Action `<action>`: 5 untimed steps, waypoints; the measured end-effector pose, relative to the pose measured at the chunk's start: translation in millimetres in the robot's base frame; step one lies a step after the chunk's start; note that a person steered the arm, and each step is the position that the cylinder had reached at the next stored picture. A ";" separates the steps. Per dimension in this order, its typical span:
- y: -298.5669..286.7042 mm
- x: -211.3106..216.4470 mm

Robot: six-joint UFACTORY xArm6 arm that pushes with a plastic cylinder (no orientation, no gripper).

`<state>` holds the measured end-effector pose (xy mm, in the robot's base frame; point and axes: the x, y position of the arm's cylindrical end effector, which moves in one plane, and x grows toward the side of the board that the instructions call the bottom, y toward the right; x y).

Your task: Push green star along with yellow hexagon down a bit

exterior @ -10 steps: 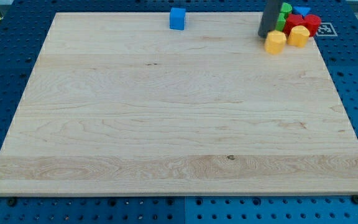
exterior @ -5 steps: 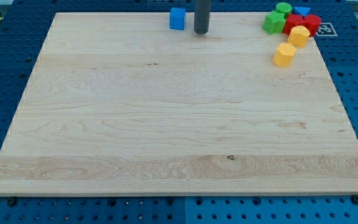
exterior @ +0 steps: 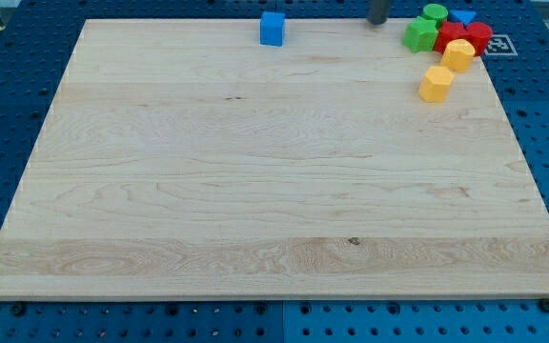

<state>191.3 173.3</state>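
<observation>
Tip (exterior: 377, 21) has shifted right, seemingly near green star (exterior: 418, 35).

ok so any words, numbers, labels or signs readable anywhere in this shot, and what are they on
No readable text anywhere.
Wooden board: bare wood, no print.
Blocks, such as the blue cube, green star and yellow hexagon: plain colours, no labels.
Black-and-white marker past the board's top right corner: a pattern, partly hidden by the red block, no letters legible.
My tip, left of the green star: unmarked.
</observation>
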 end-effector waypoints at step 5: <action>72.2 138.5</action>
<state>329.8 245.6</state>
